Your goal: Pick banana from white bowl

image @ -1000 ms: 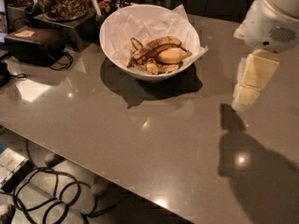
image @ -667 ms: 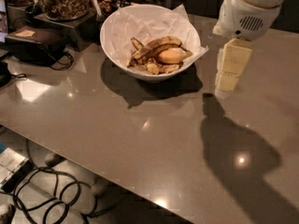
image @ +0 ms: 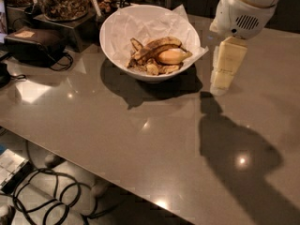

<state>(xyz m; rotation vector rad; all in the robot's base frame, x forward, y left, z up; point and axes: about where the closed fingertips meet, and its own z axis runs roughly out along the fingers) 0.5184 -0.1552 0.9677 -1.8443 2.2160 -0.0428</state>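
Note:
The white bowl [image: 123, 50] stands at the back middle of the grey table, lined with crinkled white paper that sticks out past its rim. The banana [image: 155, 48], long, curved and mostly dark brown with yellow streaks, lies across the bowl's inside. A short plump yellow piece [image: 171, 56] lies just in front of it, with small brownish peel scraps [image: 152, 68] beside. My gripper [image: 219, 88] hangs cream-coloured below the white arm housing [image: 243, 13]. It is just right of the bowl, outside the rim, with its tip well above the table. It holds nothing that I can see.
A black pouch with a cord [image: 35, 45] lies at the back left. A container of brown nuts or dried pieces [image: 63, 1] stands behind it on a dark box. The table's front edge [image: 93, 172] runs diagonally, with cables [image: 47, 196] on the floor below.
My arm and gripper have moved left, from the right edge of the view to just beside the bowl's right rim. The bowl and its contents have not moved.

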